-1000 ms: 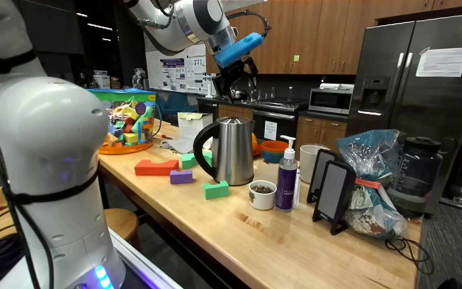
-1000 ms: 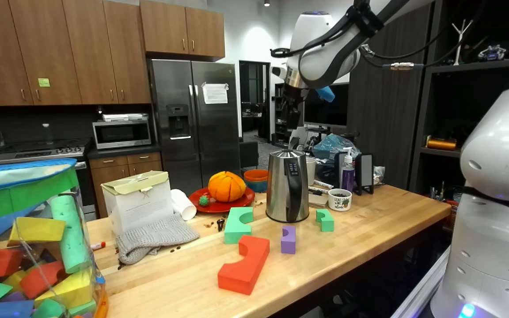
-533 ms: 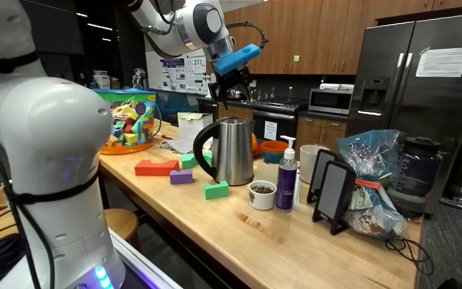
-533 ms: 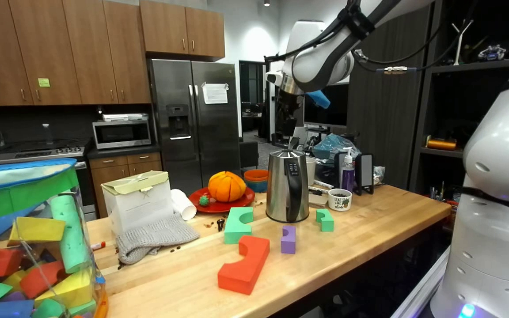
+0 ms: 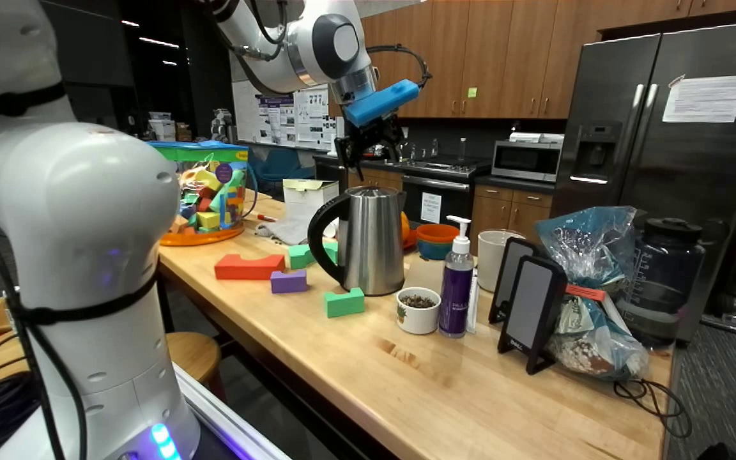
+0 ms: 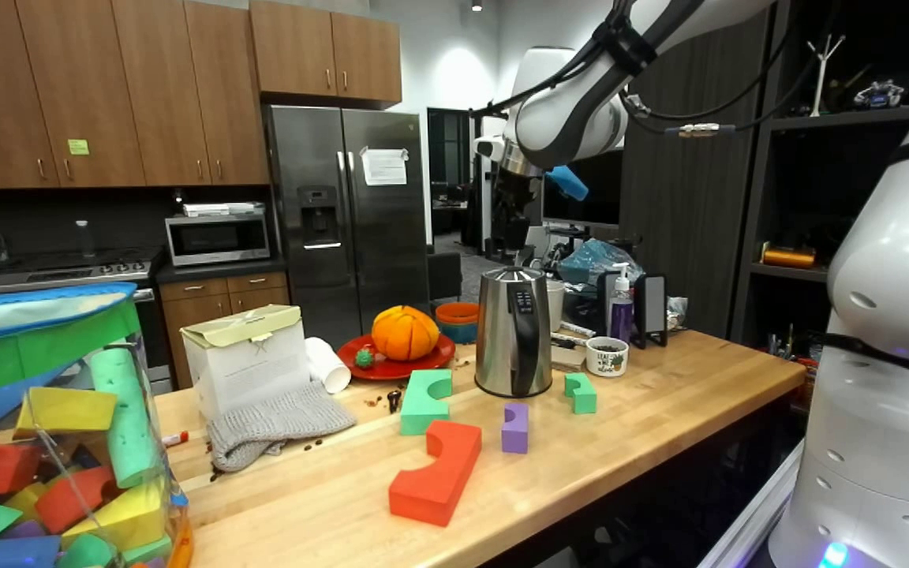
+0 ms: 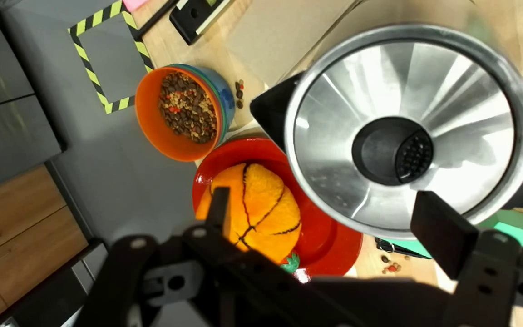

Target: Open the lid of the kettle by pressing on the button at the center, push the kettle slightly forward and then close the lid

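In an exterior view, going from the left, the bench [image 6: 304, 505] carries a tub [image 6: 36, 339] of blocks [image 6: 68, 410], a white box [image 6: 253, 367], a grey cloth [image 6: 281, 426] and a red plate [image 6: 403, 369] with a pumpkin [image 6: 405, 333]. Near the middle stands the kettle [image 6: 494, 339], upright, and its lid [image 7: 393, 102] is closed. Above the kettle's top, in both exterior views, hangs the pincer [image 5: 380, 167], apart from it; in the wrist view its fingers [image 7: 443, 234] are spread wide from each other. Further to the right come a small green block [image 6: 583, 394], a white cup [image 6: 600, 363] and a pump bottle [image 6: 621, 315].
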`<state>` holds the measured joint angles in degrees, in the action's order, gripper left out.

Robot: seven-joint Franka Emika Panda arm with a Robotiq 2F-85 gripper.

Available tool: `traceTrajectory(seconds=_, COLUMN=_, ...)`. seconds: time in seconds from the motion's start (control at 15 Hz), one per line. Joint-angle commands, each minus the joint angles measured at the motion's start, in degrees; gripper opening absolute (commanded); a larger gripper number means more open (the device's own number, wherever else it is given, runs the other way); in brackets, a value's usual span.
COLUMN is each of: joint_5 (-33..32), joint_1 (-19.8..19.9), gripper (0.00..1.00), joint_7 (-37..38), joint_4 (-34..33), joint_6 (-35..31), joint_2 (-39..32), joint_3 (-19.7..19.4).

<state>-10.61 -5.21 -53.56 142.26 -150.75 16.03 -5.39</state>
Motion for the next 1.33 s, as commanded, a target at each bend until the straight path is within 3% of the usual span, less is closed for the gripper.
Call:
traceTrajectory(seconds=0.0, joint_5=1.69, joint_1=0.04, gripper=1.00, joint_7=-2.55, joint_4=-1.43, joint_6=0.34, joint_2=-1.53, joint_3=-0.74)
traceTrajectory(seconds=1.27, joint_5=5.43, joint_1=0.63, gripper=1.00, joint_7=-6.14, joint_4=-1.77, joint_6=0.00, joint_2=-2.68, joint_3=-1.85)
